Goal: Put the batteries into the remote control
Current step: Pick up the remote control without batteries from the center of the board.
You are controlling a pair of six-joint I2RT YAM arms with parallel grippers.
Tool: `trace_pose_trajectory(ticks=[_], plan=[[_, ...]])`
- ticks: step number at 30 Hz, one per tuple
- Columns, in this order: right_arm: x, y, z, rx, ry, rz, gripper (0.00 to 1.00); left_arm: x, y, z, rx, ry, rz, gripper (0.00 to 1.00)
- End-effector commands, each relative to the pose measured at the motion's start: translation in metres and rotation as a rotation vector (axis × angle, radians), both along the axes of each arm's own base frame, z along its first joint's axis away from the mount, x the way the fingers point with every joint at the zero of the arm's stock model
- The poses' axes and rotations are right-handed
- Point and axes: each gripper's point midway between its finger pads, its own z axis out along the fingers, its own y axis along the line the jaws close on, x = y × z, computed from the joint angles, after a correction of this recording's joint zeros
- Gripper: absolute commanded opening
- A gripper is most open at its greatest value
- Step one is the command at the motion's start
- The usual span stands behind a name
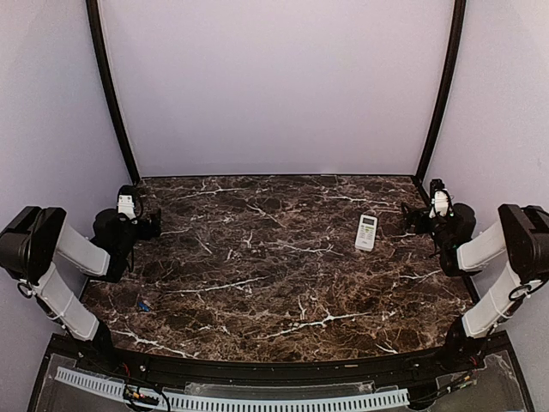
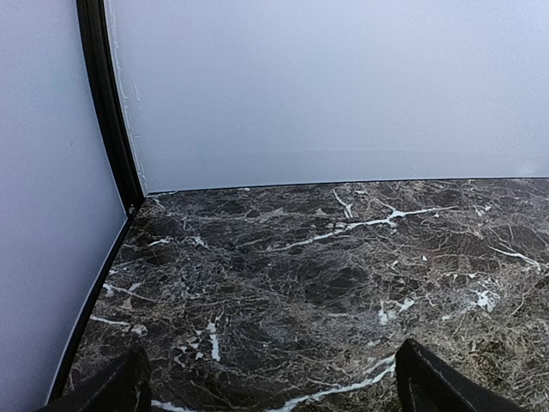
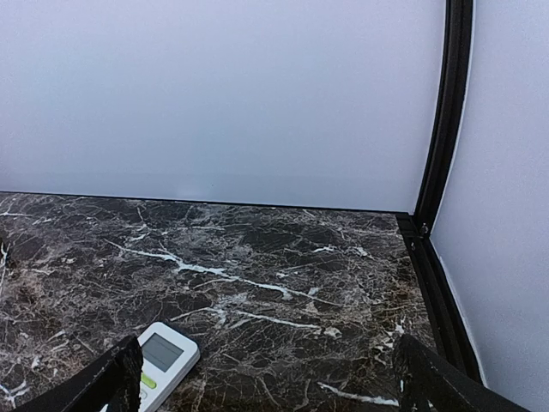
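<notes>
While face-up, white remote control (image 1: 366,232)

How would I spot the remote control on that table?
Look at the dark marble table, toward its right side near the right hand. The remote control lies flat there, face up: the only white rectangle on the dark stone.

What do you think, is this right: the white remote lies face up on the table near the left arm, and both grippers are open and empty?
No: the remote control lies near the right arm, not the left; the top external view shows it. It is face up on the table, and the left gripper and right gripper are open and empty.
</notes>
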Motion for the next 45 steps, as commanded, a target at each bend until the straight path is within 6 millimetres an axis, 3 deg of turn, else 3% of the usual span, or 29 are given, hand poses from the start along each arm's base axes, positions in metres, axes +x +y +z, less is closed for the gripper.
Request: trace_pose_trajectory(ticks=[1, 7, 9, 11, 12, 13, 14, 16, 17, 20, 22, 23, 28, 30, 36, 45], plan=[[0.003, -0.001, 0.013, -0.009, -0.039, -0.009, 0.99, 0.002, 0.001, 0.007, -0.002, -0.014, -0.005, 0.99], [0.005, -0.017, 0.055, 0.052, 0.047, -0.107, 0.99, 0.003, -0.001, 0.006, -0.005, -0.008, -0.02, 0.99], [0.003, -0.009, 0.067, 0.127, 0.083, -0.069, 0.99, 0.004, 0.001, 0.009, -0.016, -0.011, -0.014, 0.99], [0.0, 0.002, 0.074, 0.225, 0.148, -0.02, 0.98, 0.003, 0.018, 0.012, -0.034, 0.055, 0.089, 0.99], [-0.001, 0.009, 0.076, 0.273, 0.182, 0.01, 0.95, 0.011, 0.029, 0.03, -0.042, 0.048, 0.159, 0.99], [-0.002, 0.016, 0.079, 0.314, 0.211, 0.037, 0.92, 0.009, 0.036, 0.032, -0.055, 0.093, 0.204, 0.99], [-0.002, 0.023, 0.083, 0.345, 0.237, 0.056, 0.89, 0.015, 0.041, 0.053, -0.056, 0.054, 0.236, 0.99], [-0.002, 0.041, 0.078, 0.35, 0.315, 0.057, 0.87, 0.017, 0.036, 0.083, -0.082, -0.002, 0.215, 0.99], [-0.001, 0.047, 0.069, 0.327, 0.375, 0.023, 0.87, 0.017, 0.03, 0.101, -0.113, -0.022, 0.2, 0.99], [-0.003, 0.055, 0.037, 0.215, 0.552, -0.115, 0.87, 0.017, 0.0, 0.13, -0.135, -0.014, 0.111, 0.95], [-0.006, 0.058, 0.012, 0.147, 0.678, -0.191, 0.87, 0.015, -0.03, 0.135, -0.075, 0.05, 0.024, 0.95], [-0.008, 0.06, 0.001, 0.121, 0.733, -0.215, 0.89, 0.016, -0.048, 0.151, -0.041, 0.036, -0.03, 0.95], [-0.001, 0.084, -0.05, 0.004, 0.925, -0.246, 0.98, 0.002, -0.096, 0.166, -0.03, 0.074, -0.251, 0.95], [0.003, 0.09, -0.064, -0.018, 0.985, -0.266, 0.99, -0.005, -0.104, 0.164, -0.037, 0.073, -0.294, 0.95], [0.017, 0.116, -0.093, -0.065, 1.058, -0.25, 0.99, -0.019, -0.114, 0.132, 0.045, 0.123, -0.362, 0.95], [0.006, 0.123, -0.141, -0.137, 1.159, -0.261, 0.9, -0.031, -0.129, 0.136, 0.053, 0.075, -0.457, 0.95]])
